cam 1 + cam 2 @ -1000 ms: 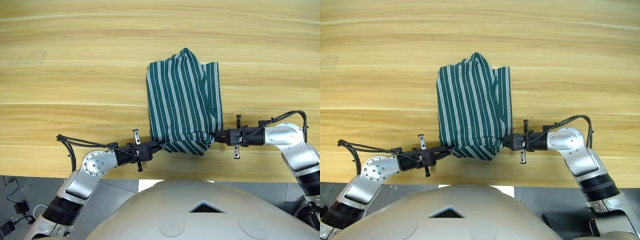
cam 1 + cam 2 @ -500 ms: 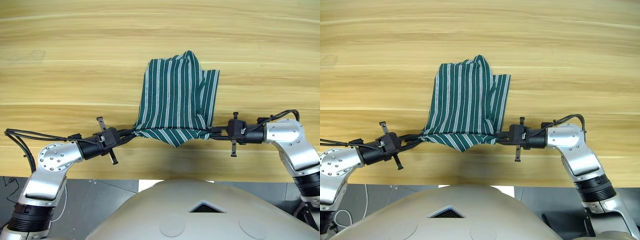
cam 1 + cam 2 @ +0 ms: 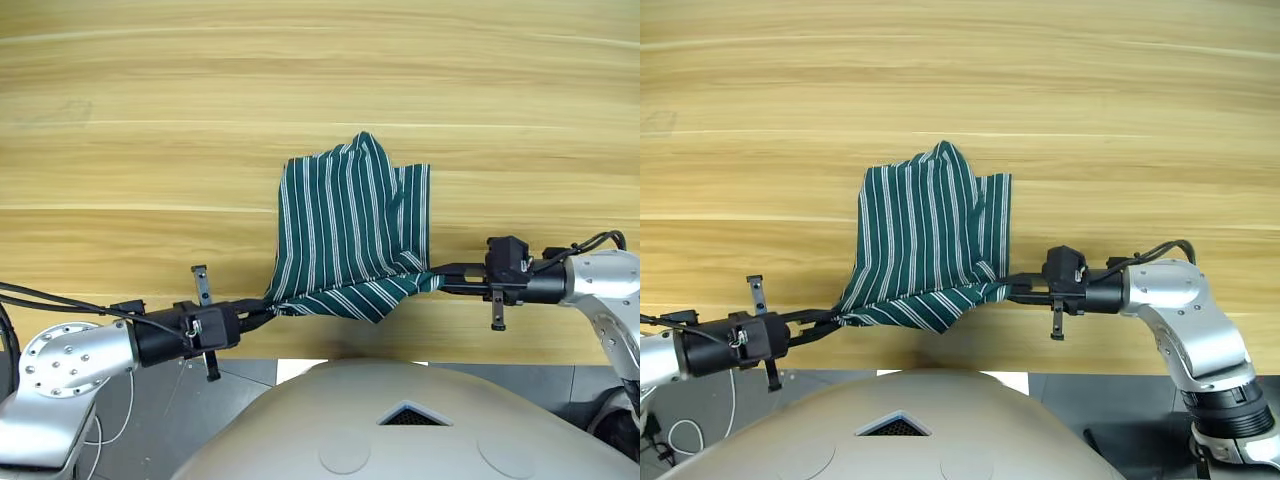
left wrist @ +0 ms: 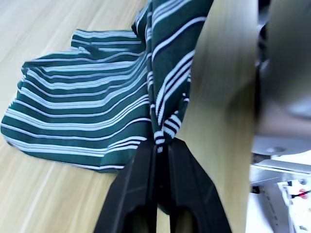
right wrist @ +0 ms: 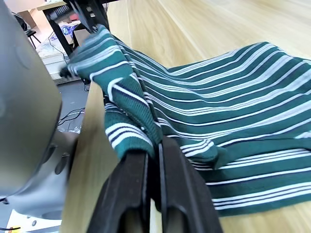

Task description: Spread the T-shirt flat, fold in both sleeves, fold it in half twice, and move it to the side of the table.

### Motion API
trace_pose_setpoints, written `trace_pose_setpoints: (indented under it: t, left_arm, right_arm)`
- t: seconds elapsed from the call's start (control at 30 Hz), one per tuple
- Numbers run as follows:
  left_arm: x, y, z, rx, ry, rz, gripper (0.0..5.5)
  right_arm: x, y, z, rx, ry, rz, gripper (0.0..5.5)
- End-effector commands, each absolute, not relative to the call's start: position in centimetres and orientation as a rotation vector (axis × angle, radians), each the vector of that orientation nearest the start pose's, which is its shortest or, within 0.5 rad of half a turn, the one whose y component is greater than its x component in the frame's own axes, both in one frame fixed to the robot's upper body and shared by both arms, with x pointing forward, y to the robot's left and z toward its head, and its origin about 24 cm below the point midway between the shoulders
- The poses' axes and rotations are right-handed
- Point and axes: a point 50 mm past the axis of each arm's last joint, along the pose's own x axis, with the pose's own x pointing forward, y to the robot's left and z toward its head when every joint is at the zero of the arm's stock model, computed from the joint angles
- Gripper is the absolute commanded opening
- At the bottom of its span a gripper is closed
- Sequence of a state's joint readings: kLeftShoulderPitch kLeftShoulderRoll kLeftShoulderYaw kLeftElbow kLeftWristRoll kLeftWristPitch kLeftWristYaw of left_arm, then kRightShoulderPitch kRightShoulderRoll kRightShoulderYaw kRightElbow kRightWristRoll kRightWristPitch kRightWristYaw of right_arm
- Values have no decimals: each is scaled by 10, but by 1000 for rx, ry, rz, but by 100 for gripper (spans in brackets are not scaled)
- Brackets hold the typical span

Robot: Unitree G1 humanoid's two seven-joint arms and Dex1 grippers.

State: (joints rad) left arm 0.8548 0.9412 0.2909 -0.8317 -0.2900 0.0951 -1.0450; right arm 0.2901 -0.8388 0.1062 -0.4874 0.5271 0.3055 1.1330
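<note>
A green T-shirt with white stripes [image 3: 345,225] lies bunched on the wooden table [image 3: 150,130], its near edge lifted over the table's front edge. My left gripper [image 3: 270,310] is shut on the shirt's near left corner, raised at the front edge. My right gripper [image 3: 432,279] is shut on the near right corner. The cloth hangs stretched between the two. In the left wrist view the black fingers [image 4: 146,170] pinch a striped fold [image 4: 163,131]. In the right wrist view the fingers [image 5: 141,184] clamp a bunched fold [image 5: 126,131].
The wooden table stretches wide to the left, right and far side of the shirt. Its front edge [image 3: 300,355] runs just below both grippers. Beyond that edge the floor shows cables [image 3: 20,360].
Both grippers have drawn back toward the table's front edge and apart, the left further left and the right further right. The shirt's near edge came with them, lifted and stretched, and the cloth slid nearer.
</note>
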Motion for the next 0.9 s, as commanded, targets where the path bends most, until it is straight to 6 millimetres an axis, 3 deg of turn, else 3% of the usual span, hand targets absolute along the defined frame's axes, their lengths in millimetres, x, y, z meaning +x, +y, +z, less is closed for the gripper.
trace_pose_setpoints:
  t: [0.03, 0.33, 0.47, 0.57, 0.73, 0.9]
  left_arm:
    - [84, 206, 127, 556, 479, -1298, 16]
    - [67, 201, 145, 481, 526, -1360, 16]
    - [68, 202, 145, 414, 539, -1370, 16]
    - [89, 210, 138, 401, 508, -1289, 16]
    - [137, 221, 108, 458, 450, -1067, 16]
    - [164, 220, 99, 435, 406, -1015, 16]
  right_arm:
    - [147, -188, 84, -127, 425, 1381, 5]
    - [133, -188, 103, 40, 383, 1377, 5]
    - [139, -184, 109, 117, 341, 1356, 5]
    - [150, -180, 103, 112, 332, 1314, 5]
    - [180, -169, 90, 93, 328, 1188, 5]
    - [197, -164, 87, 86, 305, 1143, 5]
